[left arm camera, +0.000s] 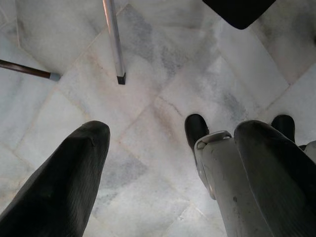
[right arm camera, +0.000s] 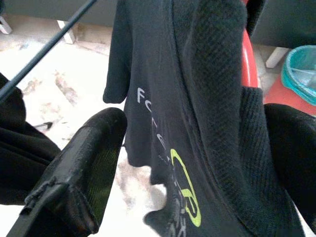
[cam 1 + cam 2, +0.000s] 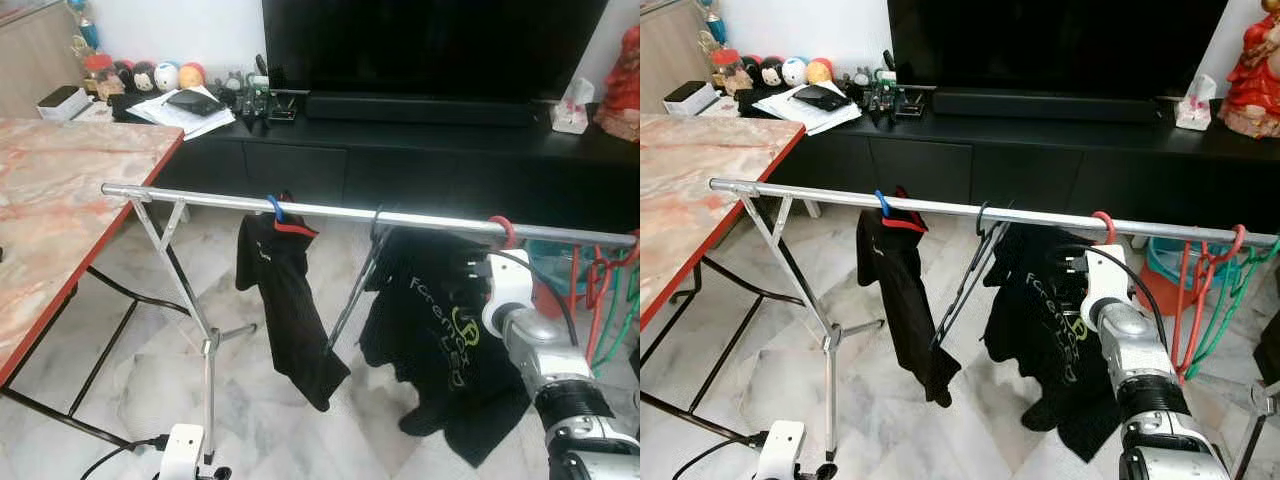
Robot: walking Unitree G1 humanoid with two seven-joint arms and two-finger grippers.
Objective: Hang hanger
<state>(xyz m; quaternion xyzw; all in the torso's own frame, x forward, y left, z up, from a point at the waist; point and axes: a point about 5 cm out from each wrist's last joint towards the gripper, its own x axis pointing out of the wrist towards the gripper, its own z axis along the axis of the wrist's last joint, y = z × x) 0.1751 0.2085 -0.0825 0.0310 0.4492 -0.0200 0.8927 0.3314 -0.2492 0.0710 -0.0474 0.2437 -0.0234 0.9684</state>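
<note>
A silver rail (image 3: 330, 211) of a clothes rack runs across in front of me. A red hanger (image 3: 503, 231) carrying a black shirt with a green logo (image 3: 440, 340) has its hook over the rail at the right. My right gripper (image 2: 192, 163) is open at the shirt's collar, with the red hanger (image 2: 249, 64) and the cloth between its spread fingers (image 2: 84, 168). To the left, another black shirt (image 3: 285, 300) hangs on a blue and red hanger (image 3: 277, 212), and a bare black hanger (image 3: 352, 285) hangs between the two. My left gripper (image 1: 173, 163) hangs open over the marble floor.
Empty red and green hangers (image 3: 605, 290) hang at the rail's right end. A marble-topped table (image 3: 60, 210) stands on the left, and a black TV console (image 3: 420, 150) lies behind the rack. The rack's crossed legs (image 3: 205, 330) stand on the floor.
</note>
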